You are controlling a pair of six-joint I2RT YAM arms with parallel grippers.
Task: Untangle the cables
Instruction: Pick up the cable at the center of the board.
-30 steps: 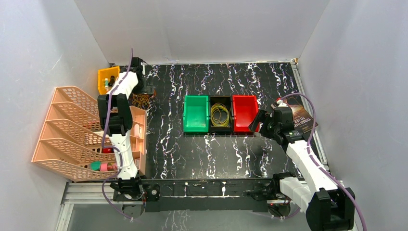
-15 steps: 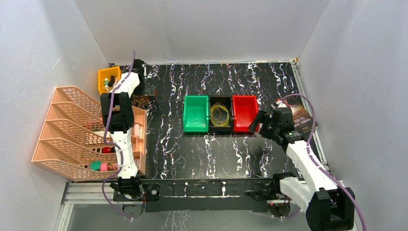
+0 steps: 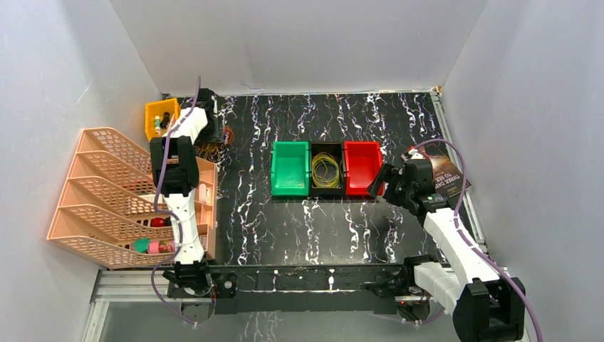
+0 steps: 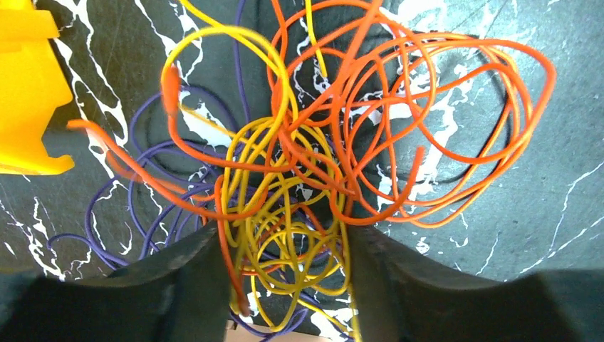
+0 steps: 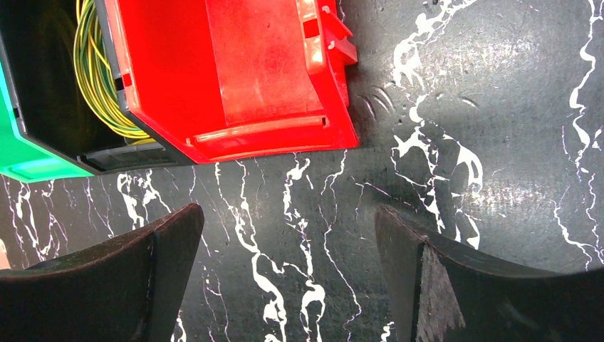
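**Desk:** Where's your left pincer point(image 4: 281, 246)?

**Me:** Low over the tangle point(image 4: 306, 164), jaws partly apart, one finger on either side of the yellow knot. Strands run through the gap, but I see nothing pinched, so I take it as holding nothing.

**Desk:** Why there?

**Me:** That's where the yellow loops cross the orange ones most thickly. My guess is that if I close on the knot, the orange loops fanning out to the right can be drawn off it. Purple strands lie underneath, toward the left.

**Desk:** Where is the tangle on the table point(image 5: 498, 142)?

**Me:** Far left, just beside the yellow bin point(image 4: 25, 85). A few orange ends look raised and blurred, and I can't tell whether they touch the bin.

**Desk:** And the right pincer point(image 5: 287, 221)?

**Me:** Spread wide and empty, hanging over the table at the near right corner of the red bin point(image 5: 235, 71). I reckon it's placed there to take a freed strand.

**Desk:** The bins?

**Me:** Red is empty. The black bin point(image 5: 43, 85) to its left holds a yellow coil point(image 5: 100, 78), so I judge the colours are being sorted. I see only an edge of the green bin point(image 5: 21, 167) from here.

**Desk:** Risk?

**Me:** Thin wire snags, so one pull could drag the whole bunch.
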